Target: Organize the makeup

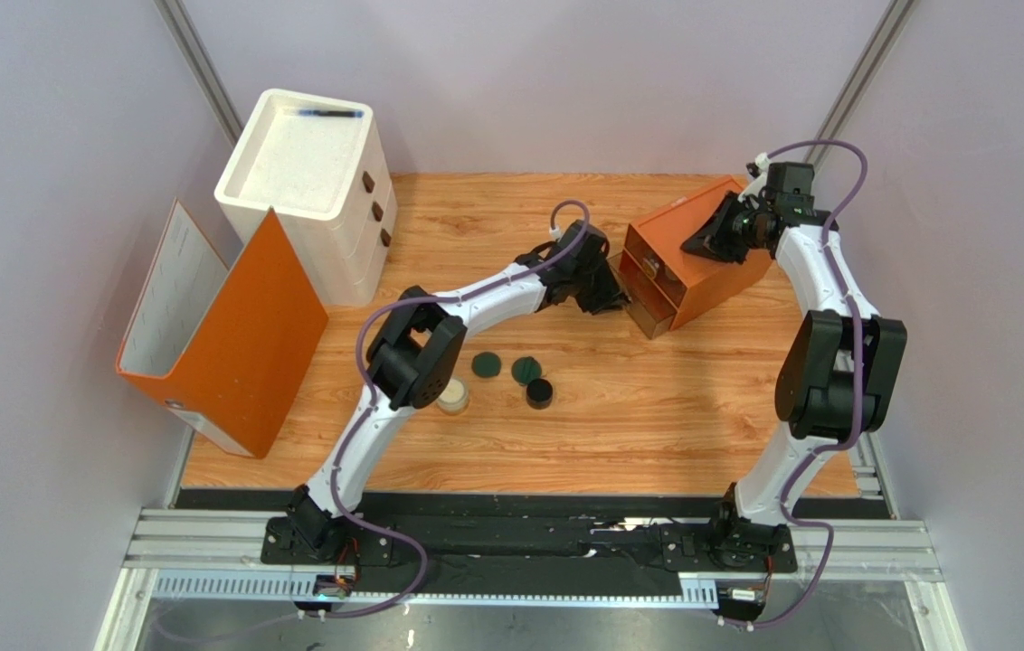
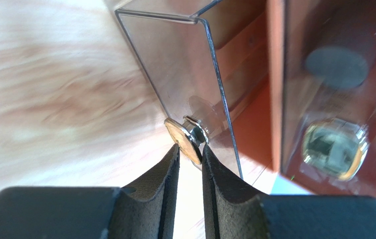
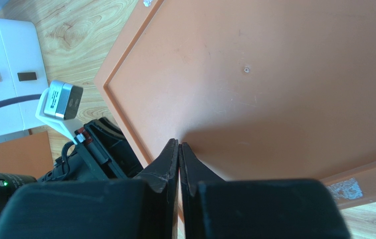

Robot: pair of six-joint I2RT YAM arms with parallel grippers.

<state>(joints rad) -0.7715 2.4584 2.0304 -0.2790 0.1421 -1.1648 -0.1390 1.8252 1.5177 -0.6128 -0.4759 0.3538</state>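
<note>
Orange-bodied small drawer box [image 1: 701, 258] is sitting on the wooden tabletop [image 1: 694, 421]. The left gripper [image 2: 191, 149] is pinching the round metal knob [image 2: 187, 135] of its clear drawer. The right gripper [image 3: 179, 145], fingers pressed together, is resting on the box's top. Two flat dark-green discs [image 1: 486, 365], a black round jar [image 1: 539, 393] and a cream round jar [image 1: 452, 396] are lying just in front of the box, toward the arm bases.

2 green discs [image 1: 486, 365], 1 black jar [image 1: 539, 393], 1 cream jar [image 1: 452, 396], 1 orange drawer box [image 1: 701, 265].
</note>
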